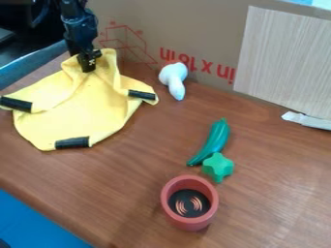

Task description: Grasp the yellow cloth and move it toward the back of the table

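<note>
Brown cardboard (213, 29) stands along the back of the wooden surface (278, 193), with red printing and line drawing on it (some of the lettering is upside down). A pale wood-grain panel (284, 60) leans into the upper right of the frame, and a crumpled whitish strip (307, 120) lies near its lower edge. Bright blue (38, 220) shows past the surface's edge at the lower left.

At the upper left, the black arm (79, 26) comes down from the top edge to a yellow cloth (84, 109). The tool (89, 62) is narrow and pinches the cloth near its upper end, where the fabric rises in folds. From there the cloth spreads over the left part of the surface, with three black bands on it: one at the left (16, 104), one at the right (142, 95) and one along the bottom (71, 142).

Just right of the cloth's upper part, near the cardboard, lies a white, bulbous object (173, 77) with a narrower end. Right of centre is a long, curved, dark green toy vegetable (213, 140), its lower part beside a lighter green star-shaped piece (218, 166). Below them, toward the bottom of the frame, a red cup (189, 222) stands upright (its dark inside bottom bears orange curved marks).
</note>
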You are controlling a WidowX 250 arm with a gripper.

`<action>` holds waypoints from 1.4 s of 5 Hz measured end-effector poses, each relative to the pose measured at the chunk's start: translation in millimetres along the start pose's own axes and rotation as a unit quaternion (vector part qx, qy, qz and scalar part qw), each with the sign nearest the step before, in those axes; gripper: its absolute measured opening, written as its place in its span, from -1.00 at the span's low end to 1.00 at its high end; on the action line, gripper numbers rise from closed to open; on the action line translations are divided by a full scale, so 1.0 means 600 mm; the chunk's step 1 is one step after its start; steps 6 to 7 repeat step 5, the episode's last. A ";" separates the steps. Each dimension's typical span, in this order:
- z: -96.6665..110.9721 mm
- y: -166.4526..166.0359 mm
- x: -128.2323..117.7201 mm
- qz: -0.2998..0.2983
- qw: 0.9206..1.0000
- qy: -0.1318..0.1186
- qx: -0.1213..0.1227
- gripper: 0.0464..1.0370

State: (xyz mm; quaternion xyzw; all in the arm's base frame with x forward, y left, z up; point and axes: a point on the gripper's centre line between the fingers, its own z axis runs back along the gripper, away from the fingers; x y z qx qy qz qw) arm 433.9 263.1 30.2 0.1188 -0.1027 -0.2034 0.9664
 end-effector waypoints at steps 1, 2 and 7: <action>0.037 0.001 -0.004 0.014 1.000 -0.022 -0.002 0.92; 0.103 -0.002 -0.007 0.029 0.997 -0.064 0.007 0.92; 0.203 -0.059 -0.096 0.071 0.997 -0.034 0.009 0.92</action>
